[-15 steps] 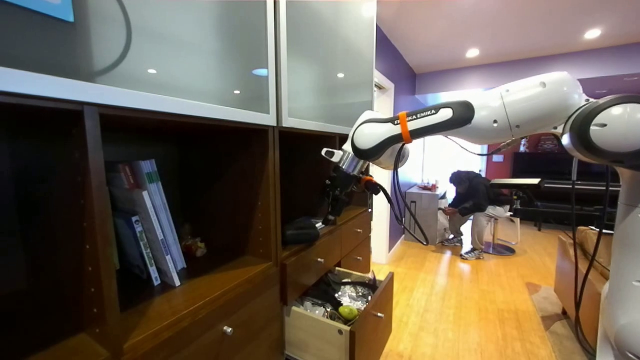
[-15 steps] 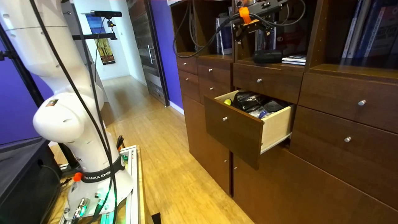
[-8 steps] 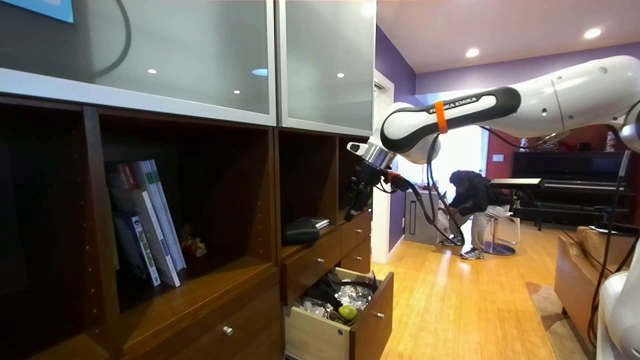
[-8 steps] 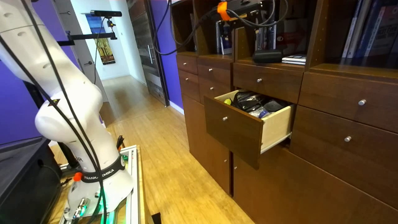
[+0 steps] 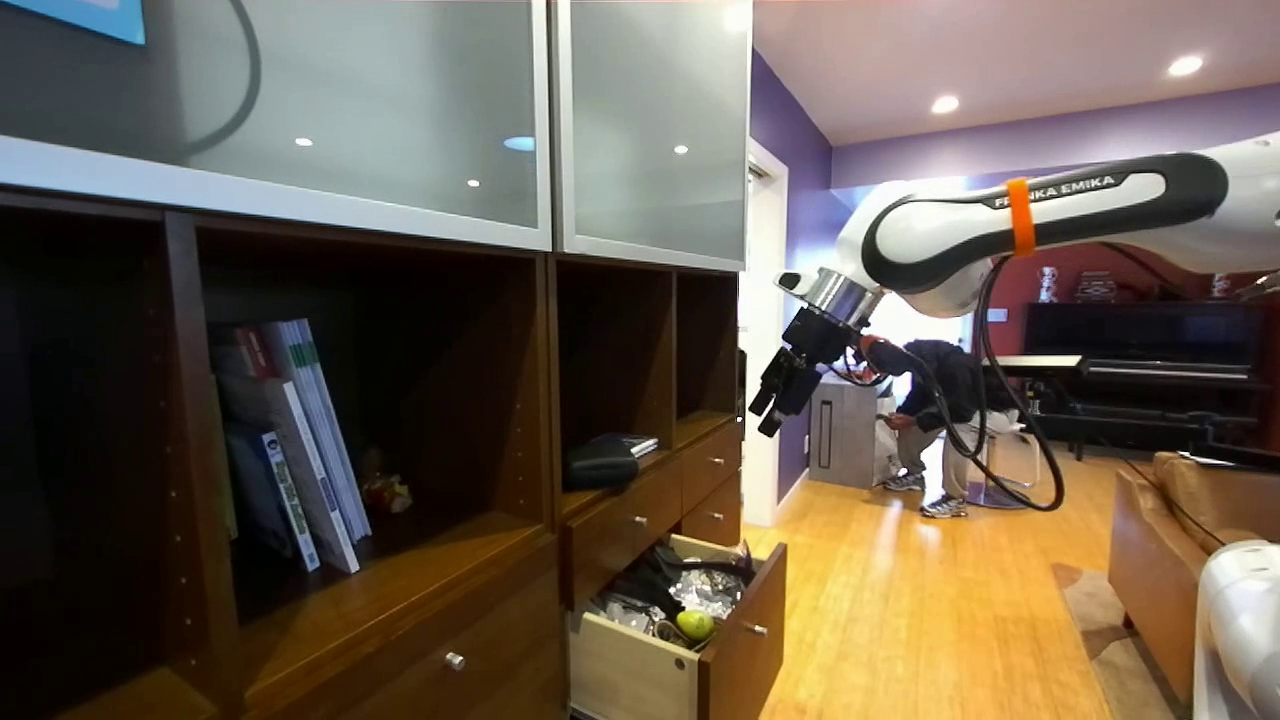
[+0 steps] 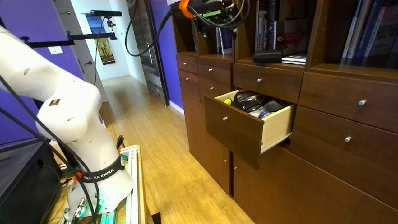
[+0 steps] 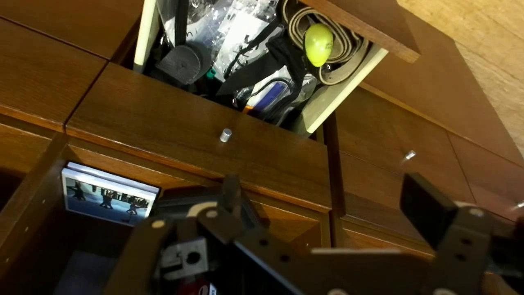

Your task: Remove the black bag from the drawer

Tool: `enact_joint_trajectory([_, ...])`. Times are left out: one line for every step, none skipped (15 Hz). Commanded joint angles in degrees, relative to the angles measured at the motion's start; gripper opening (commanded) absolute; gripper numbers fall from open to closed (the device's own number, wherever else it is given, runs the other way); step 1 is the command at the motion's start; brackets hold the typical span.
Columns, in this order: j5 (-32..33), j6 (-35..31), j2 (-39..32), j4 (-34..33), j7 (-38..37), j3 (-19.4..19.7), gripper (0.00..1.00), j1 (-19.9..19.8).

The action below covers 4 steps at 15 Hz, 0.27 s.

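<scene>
Before the cabinet [image 6: 298, 189], the gripper [image 7: 323, 196] hangs, fingers [image 7: 428, 209] spread (one partly hides the shelf [image 7: 123, 163] in the wrist view). Lower, the pulled-out drawer [image 6: 276, 127] holds a yellow-green ball [image 7: 318, 44]; farther back, beside booklets [image 6: 293, 59], the black bag [image 6: 268, 56] lies on that shelf, well apart from the gripper.

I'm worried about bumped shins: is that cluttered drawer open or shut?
Open: in both exterior views, the drawer juts out from the cabinet, baring its pale side.

I see the black bag [image 5: 601, 464] by the near front corner of the shelf [image 5: 660, 460], the drawer [image 5: 738, 655] pulled out below. My pincer [image 5: 765, 415] hangs mid-air, tilted downward.
</scene>
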<state>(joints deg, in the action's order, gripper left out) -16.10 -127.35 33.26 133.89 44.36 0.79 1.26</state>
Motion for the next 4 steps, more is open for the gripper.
enact_joint_trajectory([2.04,-0.21,0.38,-0.02,-1.42,2.65,1.0,3.3])
enact_joint_trajectory([2.04,-0.21,0.2,-0.03,-1.34,2.92,1.0,3.6])
enact_joint_trajectory([2.03,-0.26,-0.25,-0.05,-1.28,3.04,1.0,3.72])
enact_joint_trajectory([2.01,-0.3,-0.75,-0.1,-1.25,3.01,1.0,3.74])
